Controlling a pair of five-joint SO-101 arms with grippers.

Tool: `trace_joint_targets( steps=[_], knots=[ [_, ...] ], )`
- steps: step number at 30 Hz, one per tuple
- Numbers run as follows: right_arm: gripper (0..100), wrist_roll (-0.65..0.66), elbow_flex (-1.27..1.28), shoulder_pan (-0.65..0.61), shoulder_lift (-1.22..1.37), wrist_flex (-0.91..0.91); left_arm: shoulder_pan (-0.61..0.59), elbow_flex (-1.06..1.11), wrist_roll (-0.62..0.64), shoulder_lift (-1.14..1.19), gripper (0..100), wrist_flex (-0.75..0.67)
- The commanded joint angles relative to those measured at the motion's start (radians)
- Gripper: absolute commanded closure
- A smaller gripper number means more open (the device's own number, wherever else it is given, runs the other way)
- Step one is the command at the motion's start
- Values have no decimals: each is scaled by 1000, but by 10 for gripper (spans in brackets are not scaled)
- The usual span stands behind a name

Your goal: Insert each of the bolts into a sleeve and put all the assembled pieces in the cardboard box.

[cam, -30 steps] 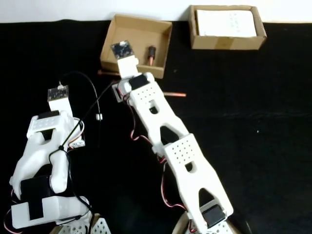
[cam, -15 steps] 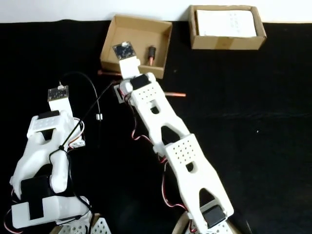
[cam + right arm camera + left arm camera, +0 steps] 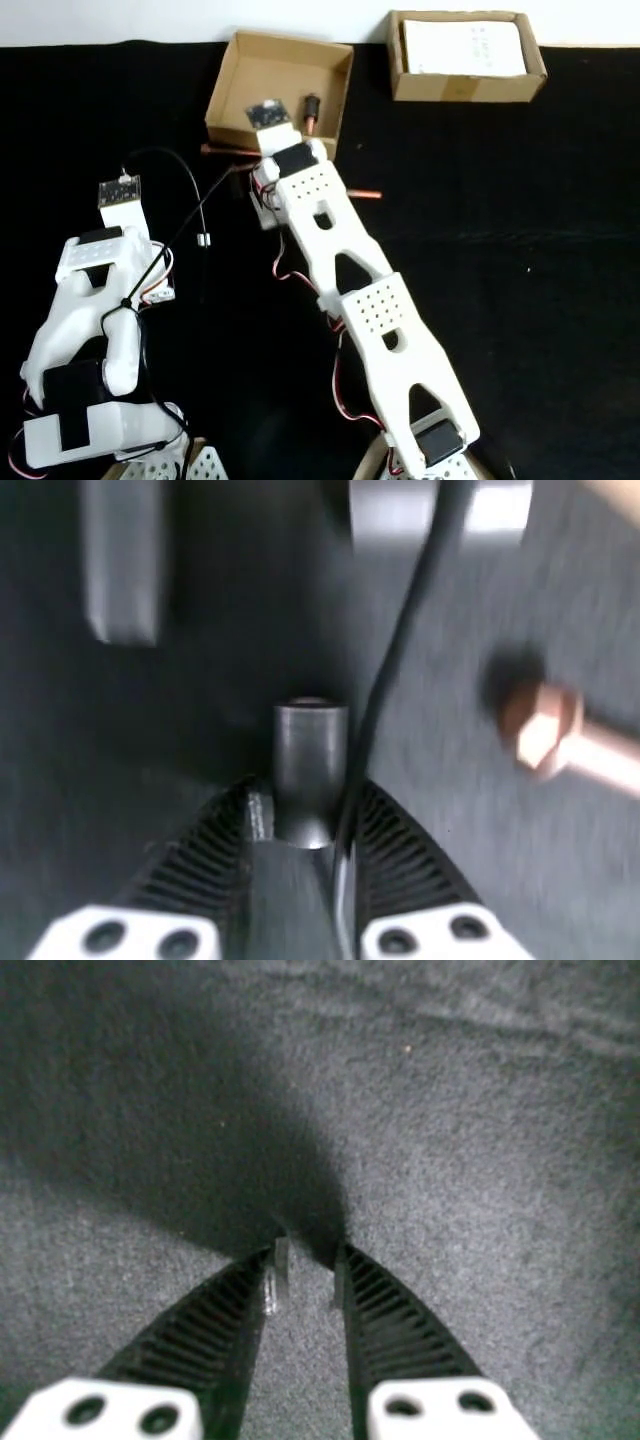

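Right gripper [image 3: 308, 805], jaws clamped on a sleeve [image 3: 310, 755], has pulled back from the box [image 3: 275, 70], near a bolt [image 3: 545, 730]. Left gripper [image 3: 307, 1260]: jaws slightly apart.

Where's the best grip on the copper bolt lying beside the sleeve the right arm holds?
Probably the shank just behind the hex head, coming straight down, fingers across its axis. The bolt lies flat on the mat, clear of the sleeve in the right gripper, so both sides are open; gripping near the head leaves the far end free for insertion.
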Motion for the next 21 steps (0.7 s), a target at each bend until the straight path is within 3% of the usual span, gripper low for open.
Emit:
trace_joint_targets(
  steps=[1,7,15,21],
  knots=[
    [993,-6,-24,-2,-68,102,-4,-35,5,1,902,6],
    [993,-2,131,-30,-191,104,-4,-33,5,1,902,6],
    [989,2,622,-74,-394,97,-4,-33,5,1,902,6],
    [940,2,633,-73,-340,84,-4,-33,5,1,902,6]
  ],
)
